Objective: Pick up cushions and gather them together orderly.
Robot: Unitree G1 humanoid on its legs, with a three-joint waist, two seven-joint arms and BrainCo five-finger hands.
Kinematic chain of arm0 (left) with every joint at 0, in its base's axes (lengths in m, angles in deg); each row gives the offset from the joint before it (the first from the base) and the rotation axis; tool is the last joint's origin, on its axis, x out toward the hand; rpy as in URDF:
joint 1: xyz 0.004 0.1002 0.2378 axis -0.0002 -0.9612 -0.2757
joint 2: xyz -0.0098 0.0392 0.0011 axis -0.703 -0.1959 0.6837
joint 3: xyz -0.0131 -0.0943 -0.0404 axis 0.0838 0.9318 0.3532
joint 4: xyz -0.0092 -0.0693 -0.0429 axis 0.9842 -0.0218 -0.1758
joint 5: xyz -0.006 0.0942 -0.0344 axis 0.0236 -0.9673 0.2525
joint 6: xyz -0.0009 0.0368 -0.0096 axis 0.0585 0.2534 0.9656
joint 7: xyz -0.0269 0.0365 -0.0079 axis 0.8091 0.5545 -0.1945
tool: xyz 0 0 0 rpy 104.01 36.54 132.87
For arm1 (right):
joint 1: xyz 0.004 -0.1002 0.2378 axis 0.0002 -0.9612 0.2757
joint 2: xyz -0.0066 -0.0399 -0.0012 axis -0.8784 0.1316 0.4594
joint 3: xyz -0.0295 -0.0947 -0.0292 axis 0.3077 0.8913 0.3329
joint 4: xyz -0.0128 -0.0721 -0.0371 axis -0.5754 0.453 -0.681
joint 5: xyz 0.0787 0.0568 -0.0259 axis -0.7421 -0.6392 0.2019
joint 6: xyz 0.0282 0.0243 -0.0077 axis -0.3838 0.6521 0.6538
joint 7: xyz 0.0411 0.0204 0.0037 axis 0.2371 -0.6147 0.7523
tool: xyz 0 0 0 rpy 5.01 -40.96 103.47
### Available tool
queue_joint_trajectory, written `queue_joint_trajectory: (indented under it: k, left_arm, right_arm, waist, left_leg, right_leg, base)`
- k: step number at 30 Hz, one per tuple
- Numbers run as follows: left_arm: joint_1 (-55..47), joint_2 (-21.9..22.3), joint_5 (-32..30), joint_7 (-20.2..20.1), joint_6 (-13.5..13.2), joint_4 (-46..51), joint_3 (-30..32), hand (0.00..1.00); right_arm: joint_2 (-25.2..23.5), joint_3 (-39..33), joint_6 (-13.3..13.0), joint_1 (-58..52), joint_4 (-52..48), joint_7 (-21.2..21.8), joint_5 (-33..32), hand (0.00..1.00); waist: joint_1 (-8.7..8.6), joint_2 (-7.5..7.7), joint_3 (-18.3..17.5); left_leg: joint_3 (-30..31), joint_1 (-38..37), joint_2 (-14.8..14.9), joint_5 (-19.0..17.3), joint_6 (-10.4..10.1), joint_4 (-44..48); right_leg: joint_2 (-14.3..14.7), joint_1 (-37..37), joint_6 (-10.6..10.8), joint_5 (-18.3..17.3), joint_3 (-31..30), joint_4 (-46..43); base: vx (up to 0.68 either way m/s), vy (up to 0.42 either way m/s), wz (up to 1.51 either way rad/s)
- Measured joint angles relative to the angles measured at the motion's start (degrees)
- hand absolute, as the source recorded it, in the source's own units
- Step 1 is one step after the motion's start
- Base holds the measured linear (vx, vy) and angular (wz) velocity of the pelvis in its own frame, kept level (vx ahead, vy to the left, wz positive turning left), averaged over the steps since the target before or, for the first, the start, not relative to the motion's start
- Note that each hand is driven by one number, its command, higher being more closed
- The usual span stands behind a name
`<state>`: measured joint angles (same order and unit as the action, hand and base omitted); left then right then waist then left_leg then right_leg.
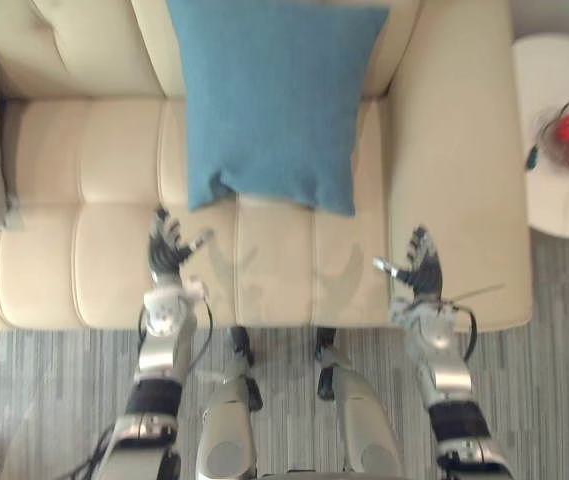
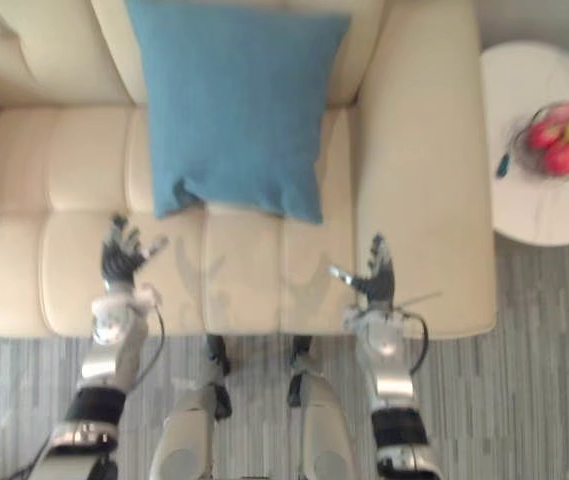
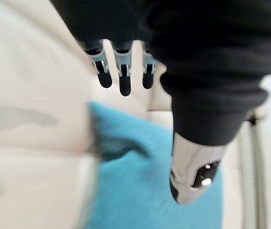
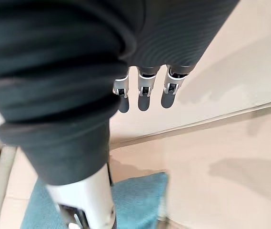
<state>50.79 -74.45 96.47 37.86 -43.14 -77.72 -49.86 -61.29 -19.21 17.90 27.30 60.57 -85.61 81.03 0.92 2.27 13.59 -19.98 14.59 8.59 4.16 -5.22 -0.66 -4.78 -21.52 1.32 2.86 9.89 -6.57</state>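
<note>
Hovering below the blue cushion (image 1: 272,100) at upper centre, my left hand (image 1: 167,245) and right hand (image 1: 419,265) spread open, empty, to clasp its sides.

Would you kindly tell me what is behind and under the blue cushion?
The blue cushion leans on the sofa's cream backrest, its lower edge on the seat. The parts of both behind and beneath it are covered.
</note>
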Motion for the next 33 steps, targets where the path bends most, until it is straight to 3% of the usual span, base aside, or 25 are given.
queue_joint_trajectory:
  k: [4, 12, 18, 24, 25, 26, 33]
  left_arm:
    - [-6.31, 2.63, -5.40, -4.05, 1.89, -14.59, 1.83, 0.00]
    - [-8.91, 3.99, -13.21, -5.42, 3.20, -30.30, 8.56, 0.00]
    - [-10.91, 5.05, -16.05, -5.60, 4.37, -33.53, 11.15, 0.00]
    - [-11.97, 5.24, -17.84, -5.78, 4.56, -34.87, 12.48, 0.00]
    - [-11.88, 5.21, -18.20, -5.77, 4.55, -35.46, 12.46, 0.00]
    - [-12.44, 3.25, -19.85, -5.83, 4.53, -36.74, 10.24, 0.00]
    - [-12.42, 3.15, -19.78, -5.81, 4.53, -36.74, 10.22, 0.00]
  right_arm:
    - [-2.43, -2.79, 0.01, -5.81, 15.59, 3.60, 2.76, 0.00]
    - [-2.96, -9.88, 1.42, -7.17, 35.28, 4.52, 7.44, 0.00]
    - [-2.79, -15.27, 2.43, -7.88, 39.70, 3.77, 8.80, 0.00]
    - [-2.74, -17.85, 3.13, -7.73, 42.56, 3.67, 9.39, 0.00]
    - [-2.65, -17.87, 3.13, -7.70, 42.97, 3.67, 9.39, 0.00]
    - [-0.09, -17.82, 3.31, -4.50, 46.38, 3.73, 9.51, 0.00]
    - [-0.13, -17.66, 3.32, -4.44, 46.38, 3.68, 9.46, 0.00]
  waist:
    - [-0.58, -0.20, -6.73]
    - [-0.82, -0.92, -10.59]
    - [-0.75, -2.11, -12.70]
    - [-0.93, -1.54, -13.10]
    - [-0.96, -1.55, -13.10]
    - [-2.04, -2.25, -12.88]
    - [-2.13, -2.01, -12.78]
  left_leg:
    - [-1.01, -6.45, -0.18, -2.32, -0.77, -0.19]
    - [-1.66, -13.35, -0.60, -2.97, -0.92, -2.41]
    - [-2.73, -16.74, -1.24, -3.01, -0.97, -4.41]
    - [-2.93, -18.67, -1.98, -3.50, -1.59, -5.17]
    - [-2.90, -18.74, -2.12, -3.65, -1.60, -5.16]
    - [-0.70, -20.08, -3.50, -4.94, -0.95, -5.10]
    - [-0.50, -19.94, -3.56, -4.95, -0.94, -5.10]
  right_leg:
    - [0.20, 7.00, 0.87, -1.05, -0.76, 2.51]
    - [0.56, 14.05, 1.16, -0.84, -1.30, 6.02]
    - [0.65, 16.31, 1.48, -0.56, -2.60, 6.99]
    - [0.65, 18.03, 2.04, -0.36, -2.96, 8.50]
    - [0.65, 18.43, 2.27, -0.14, -2.99, 9.08]
    - [-0.30, 20.74, 2.63, -0.05, -2.87, 10.85]
    - [-0.39, 20.74, 2.65, -0.06, -2.54, 10.98]
  base:
    - [0.17, 0.039, -0.12]
    - [0.07, 0.015, -0.06]
    - [0.02, 0.005, -0.11]
    - [0.00, 0.003, -0.03]
    - [0.00, 0.000, 0.00]
    - [0.00, 0.000, 0.00]
    - [0.00, 0.000, 0.01]
